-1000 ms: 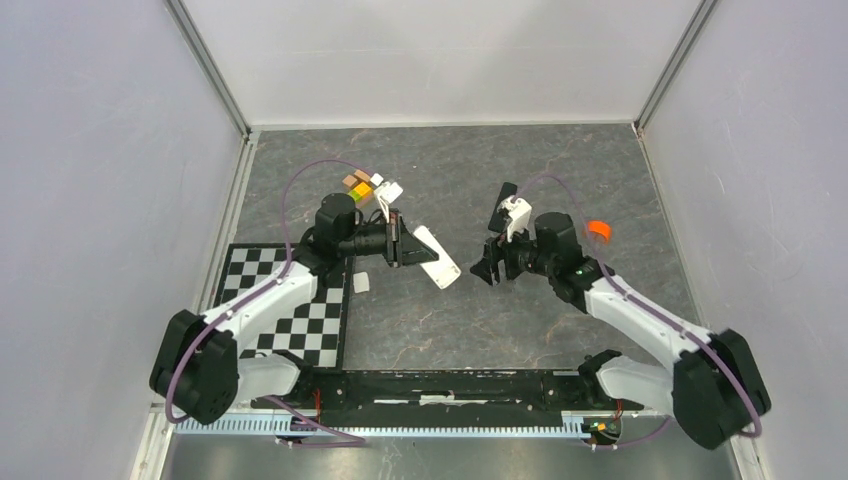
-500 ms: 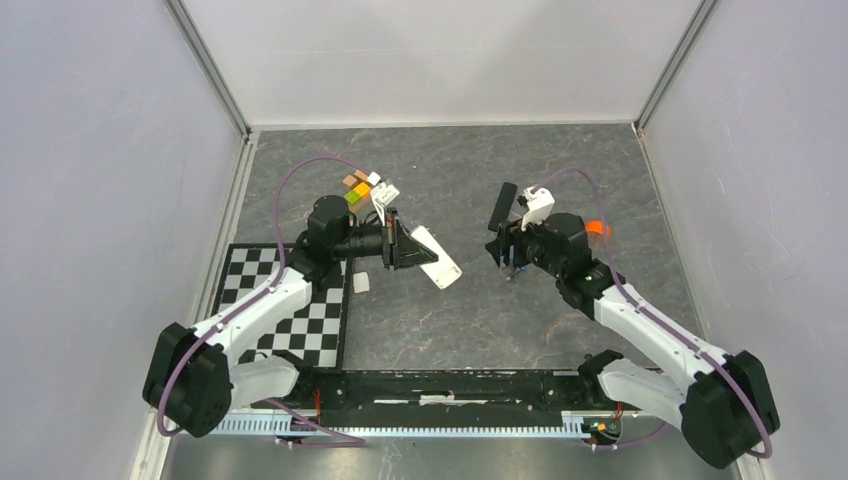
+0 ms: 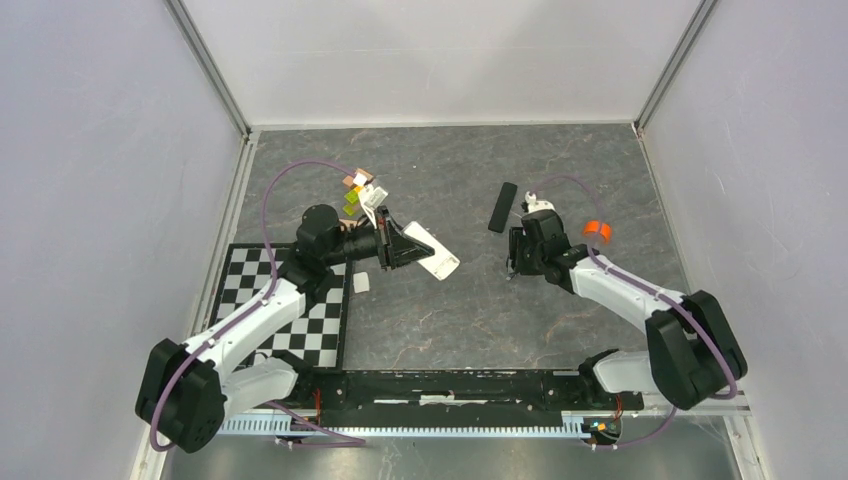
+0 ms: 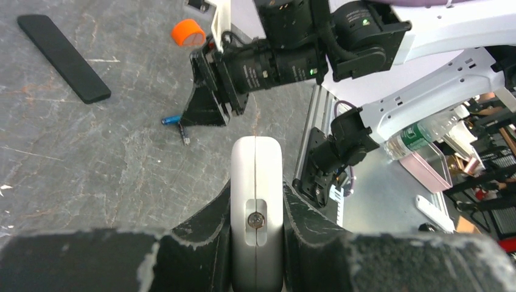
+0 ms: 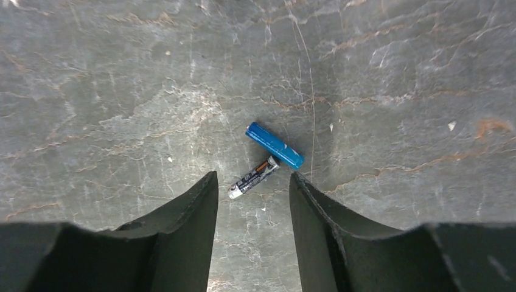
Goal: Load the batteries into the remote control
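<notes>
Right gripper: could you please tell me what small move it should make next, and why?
Probably lower the right gripper straight down around the dark battery. Its fingers stand open above the table, and that battery lies in the gap between their tips, with the blue battery just beyond. The left gripper holds the remote control.

Left hand point(image 4: 257, 210) clamped on white remote point(image 4: 257, 164), held edge-on. Beyond the remote: right hand point(image 4: 201, 112) pointing down at worktop point(image 4: 91, 158), blue battery point(image 4: 172, 120) just beside it. Also beyond the remote: black bar point(image 4: 64, 58), orange cap point(image 4: 187, 32).
</notes>
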### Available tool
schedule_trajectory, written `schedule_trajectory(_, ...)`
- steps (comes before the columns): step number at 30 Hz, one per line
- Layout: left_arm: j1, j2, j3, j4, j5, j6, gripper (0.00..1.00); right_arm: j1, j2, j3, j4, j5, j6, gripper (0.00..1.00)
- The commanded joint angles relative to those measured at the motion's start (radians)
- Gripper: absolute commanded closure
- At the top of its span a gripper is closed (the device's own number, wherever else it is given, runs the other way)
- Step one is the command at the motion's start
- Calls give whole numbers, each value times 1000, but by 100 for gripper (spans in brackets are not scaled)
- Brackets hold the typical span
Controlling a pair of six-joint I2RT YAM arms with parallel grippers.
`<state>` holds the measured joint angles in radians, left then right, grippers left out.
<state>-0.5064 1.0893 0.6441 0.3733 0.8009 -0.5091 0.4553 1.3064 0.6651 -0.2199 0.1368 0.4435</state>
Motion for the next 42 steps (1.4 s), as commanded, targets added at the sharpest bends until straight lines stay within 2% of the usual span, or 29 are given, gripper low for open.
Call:
schedule_trajectory(1, -2, -37, -34, 157, -55, -46, 98, 0, 58, 10, 6, 14, 55, 50)
schedule_trajectory(12, -2, -47, -54, 201, -96, -69, 98, 1, 88, 28, 4, 131, 34, 52)
schedule_trajectory(15, -2, -46, -57, 203, -107, -74, 98, 3, 72, 19, 34, 90, 22, 51)
schedule_trajectory(17, -2, -43, -63, 221, -122, -88, 98, 5, 25, 1, 93, 0, -9, 49)
schedule_trajectory(19, -1, -36, -72, 264, -150, -123, 98, 7, -62, -50, 223, -164, -43, 41)
schedule_trajectory(21, -1, -33, -81, 313, -190, -167, 98, 8, -162, -126, 440, -351, -30, 30)
schedule_trajectory(23, -1, -31, -84, 361, -227, -223, 98, 11, -251, -207, 665, -521, 58, 22)
schedule_trajectory(25, -2, -30, -80, 414, -230, -269, 98, 23, -306, -247, 884, -628, 177, 19)
schedule_trajectory(29, -1, -33, -69, 476, -223, -339, 98, 69, -316, -249, 1117, -697, 319, 14)
schedule_trajectory(33, -2, -35, -55, 495, -214, -402, 98, 101, -271, -240, 1223, -701, 403, 12)
schedule_trajectory(36, -2, -34, -52, 521, -202, -450, 98, 119, -235, -229, 1290, -673, 441, 15)
schedule_trajectory(38, -1, -31, -58, 547, -198, -483, 97, 127, -205, -207, 1321, -673, 471, 23)
schedule_trajectory(42, -2, -20, -59, 603, -186, -547, 93, 137, -148, -173, 1373, -701, 517, 47)
